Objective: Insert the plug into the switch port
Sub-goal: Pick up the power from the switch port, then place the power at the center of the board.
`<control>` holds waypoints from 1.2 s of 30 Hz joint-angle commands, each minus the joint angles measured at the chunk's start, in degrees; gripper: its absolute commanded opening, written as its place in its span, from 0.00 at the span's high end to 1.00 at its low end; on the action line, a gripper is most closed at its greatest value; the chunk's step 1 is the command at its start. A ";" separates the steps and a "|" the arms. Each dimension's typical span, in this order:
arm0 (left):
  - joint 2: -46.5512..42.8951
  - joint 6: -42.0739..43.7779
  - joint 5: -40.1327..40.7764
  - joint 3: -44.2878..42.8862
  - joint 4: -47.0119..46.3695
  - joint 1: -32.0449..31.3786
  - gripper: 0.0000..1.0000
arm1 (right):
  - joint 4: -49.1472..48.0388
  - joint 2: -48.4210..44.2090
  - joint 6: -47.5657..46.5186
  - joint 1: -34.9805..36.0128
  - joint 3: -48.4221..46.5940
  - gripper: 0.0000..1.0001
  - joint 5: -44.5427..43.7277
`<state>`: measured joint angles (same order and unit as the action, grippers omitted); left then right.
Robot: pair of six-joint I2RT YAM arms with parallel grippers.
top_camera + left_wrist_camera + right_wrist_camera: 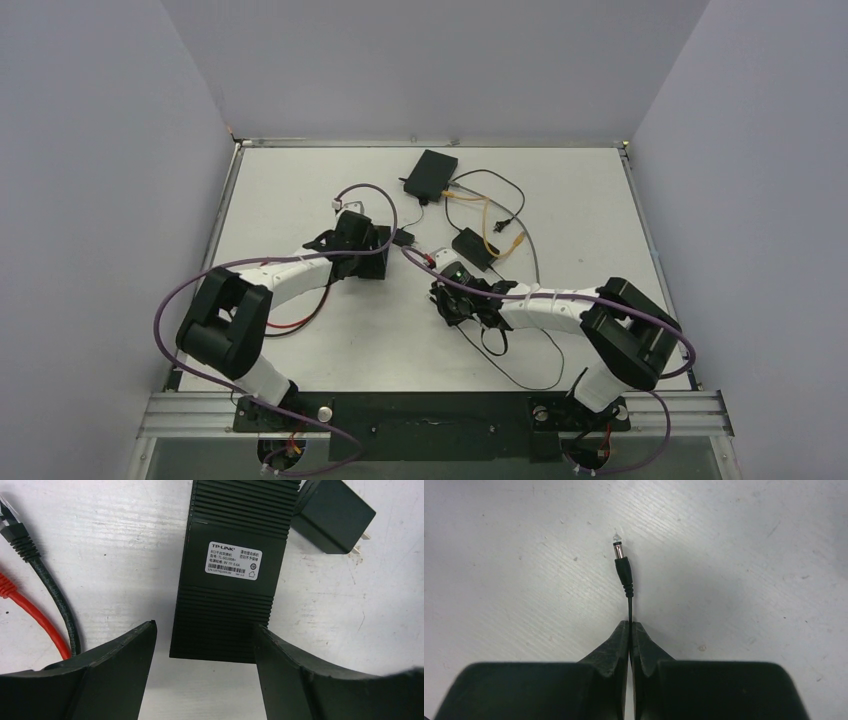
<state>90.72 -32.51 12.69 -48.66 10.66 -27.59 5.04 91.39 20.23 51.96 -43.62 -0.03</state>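
Arms are seen from above reaching inward over the white table (300,190): the left gripper (377,255) is set left of centre, the right gripper (450,302) near the middle.

In the left wrist view, a black ribbed plastic network switch (230,600) with a white label (233,560) is laid flat, its near end between the spread fingers (125,665); contact cannot be judged.

In the right wrist view, the fingers (609,650) are pressed together on a thin black cable (629,605). The small metal-tipped black barrel plug (620,560) is held just beyond the fingertips, pointing away from them.
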 commanded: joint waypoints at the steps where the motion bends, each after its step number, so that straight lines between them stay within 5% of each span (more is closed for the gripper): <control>1: 1.50 2.41 -0.27 -3.03 -0.90 0.26 0.32 | -3.80 -4.18 2.26 0.31 2.50 1.00 -3.13; 36: 8.17 6.04 -1.02 -6.05 -0.81 -3.09 0.32 | -4.51 -6.78 1.69 0.24 5.17 1.00 -3.36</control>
<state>96.62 -26.72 10.52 -52.69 8.47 -30.24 3.07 87.29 21.71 51.96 -39.00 -1.50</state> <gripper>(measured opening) 0.685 0.006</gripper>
